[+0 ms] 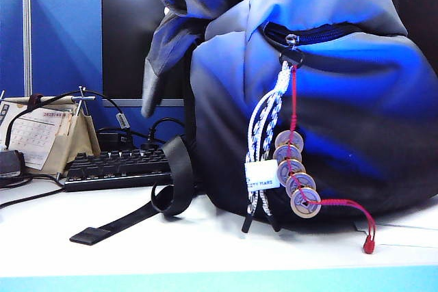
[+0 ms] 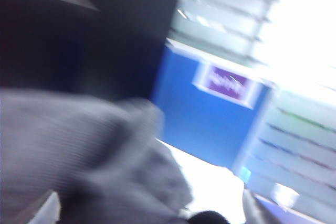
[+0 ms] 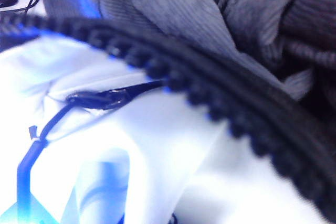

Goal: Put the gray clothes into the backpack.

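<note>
The backpack [image 1: 328, 100] stands bulging on the white table, pale whitish-blue above and dark navy below, with cord, tag and coins hanging from its front zipper. No gripper shows in the exterior view. In the blurred left wrist view the gray clothes [image 2: 79, 150] lie in a heap between and beyond the widely parted fingers [image 2: 44, 209] of my left gripper [image 2: 147, 212], which is open. In the right wrist view the gray clothes [image 3: 247, 9] sit inside the backpack's black zipper rim [image 3: 210, 98]. Pale backpack fabric [image 3: 173, 145] bunches at my right gripper [image 3: 173, 220], which is shut on it.
A black webbing strap [image 1: 150, 203] curls over the table left of the backpack. Behind it lie a black keyboard [image 1: 116, 165], a desk calendar [image 1: 41, 135] and cables. Blue partition panels stand at the back.
</note>
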Robot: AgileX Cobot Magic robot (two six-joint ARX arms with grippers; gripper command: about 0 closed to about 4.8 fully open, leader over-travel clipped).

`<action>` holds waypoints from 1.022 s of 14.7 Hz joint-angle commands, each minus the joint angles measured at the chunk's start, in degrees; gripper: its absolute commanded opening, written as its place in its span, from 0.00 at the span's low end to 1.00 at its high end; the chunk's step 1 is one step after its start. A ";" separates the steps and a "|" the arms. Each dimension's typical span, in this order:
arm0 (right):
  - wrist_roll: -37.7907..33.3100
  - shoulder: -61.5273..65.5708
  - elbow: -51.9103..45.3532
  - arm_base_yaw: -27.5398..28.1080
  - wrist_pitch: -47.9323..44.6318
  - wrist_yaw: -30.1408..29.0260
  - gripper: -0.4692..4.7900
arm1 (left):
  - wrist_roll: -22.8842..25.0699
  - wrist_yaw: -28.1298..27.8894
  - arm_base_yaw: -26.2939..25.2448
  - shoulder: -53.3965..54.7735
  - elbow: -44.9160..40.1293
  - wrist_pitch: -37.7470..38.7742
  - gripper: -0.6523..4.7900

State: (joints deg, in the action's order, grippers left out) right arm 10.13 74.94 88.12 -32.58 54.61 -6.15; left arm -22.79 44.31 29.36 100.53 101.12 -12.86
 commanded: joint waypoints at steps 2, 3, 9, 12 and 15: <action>-0.33 -1.27 0.50 -0.09 -2.69 -1.51 0.07 | 0.24 -1.18 -0.15 -1.79 0.22 1.38 0.88; -0.70 -1.53 0.50 -0.09 -2.73 -1.44 0.07 | 1.49 -3.74 1.57 -0.50 0.20 3.06 0.71; -0.68 -4.33 0.50 -0.09 6.10 -1.42 0.07 | 5.18 -4.70 3.96 7.54 0.22 3.45 0.25; -0.92 -8.31 0.55 -0.09 5.49 0.48 0.07 | 9.35 -4.42 2.93 9.73 0.20 16.26 0.22; -0.94 -8.46 0.48 -0.07 3.54 4.11 0.07 | 15.08 3.32 3.50 11.85 0.17 29.79 0.22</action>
State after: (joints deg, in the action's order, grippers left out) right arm 9.48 66.85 88.03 -32.49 61.36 -2.37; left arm -8.95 43.31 32.27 111.22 101.56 10.48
